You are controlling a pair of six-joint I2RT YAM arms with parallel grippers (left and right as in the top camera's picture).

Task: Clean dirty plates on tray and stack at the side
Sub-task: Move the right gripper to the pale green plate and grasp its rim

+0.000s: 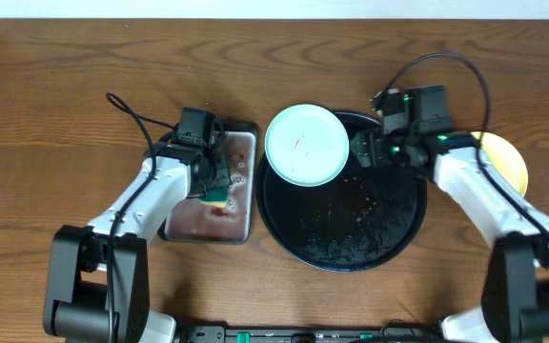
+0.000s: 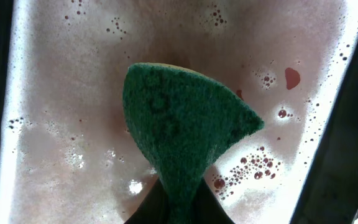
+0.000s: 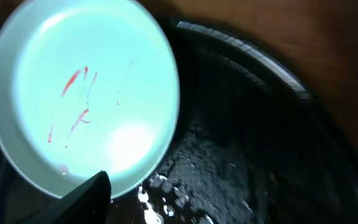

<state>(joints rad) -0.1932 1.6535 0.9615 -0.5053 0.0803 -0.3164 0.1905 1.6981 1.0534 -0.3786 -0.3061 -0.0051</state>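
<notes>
Presently, left gripper hung over the pan, jaws clamped on green sponge. Arm bent inward above the tray, right gripper part open near the mint plate's rim.

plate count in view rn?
2. One pale mint plate with red smears over the black tray's upper-left rim; one yellow plate on the table right of the tray, partly behind the right arm. Others may be hidden.

Rectangular metal pan holding reddish bubbly water, green sponge (yellow-backed) over it
</notes>
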